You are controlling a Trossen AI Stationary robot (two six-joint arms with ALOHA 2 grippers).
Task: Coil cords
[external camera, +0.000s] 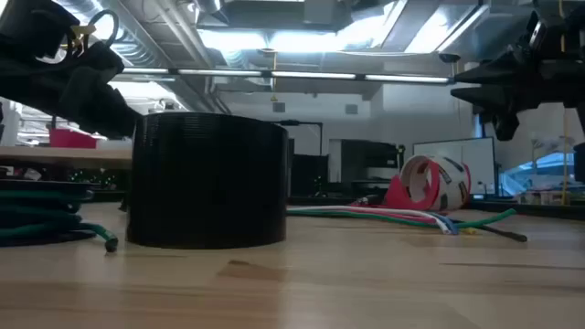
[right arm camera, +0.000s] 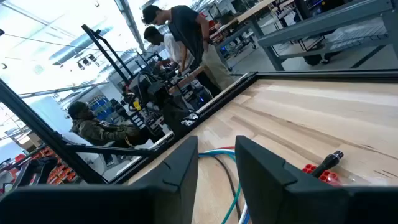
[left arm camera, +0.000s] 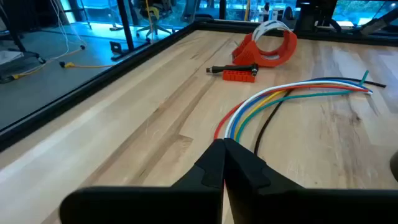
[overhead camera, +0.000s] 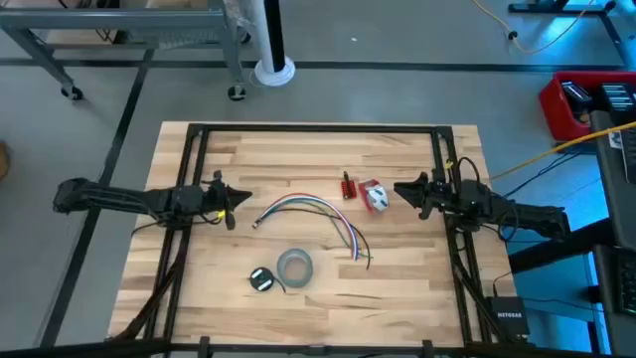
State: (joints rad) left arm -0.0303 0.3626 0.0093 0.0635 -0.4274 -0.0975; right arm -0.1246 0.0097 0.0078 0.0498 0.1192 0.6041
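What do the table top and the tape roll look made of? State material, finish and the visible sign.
Table top: wood, likely butcher-block; pale glued strips with visible grain, low satin sheen.
Tape roll: grey in the high view, dark with fine ridged layers in the low view; probably plastic or cloth tape, matte.

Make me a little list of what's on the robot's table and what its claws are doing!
table: light wooden top
coiled cord: small dark bundle beside the grey tape roll
loose wires: coloured bunch curving across the middle
red tool: next to a red-and-white holder
left claw: shut, above the table's left side, holding nothing
right claw: open, near the red-and-white holder, holding nothing
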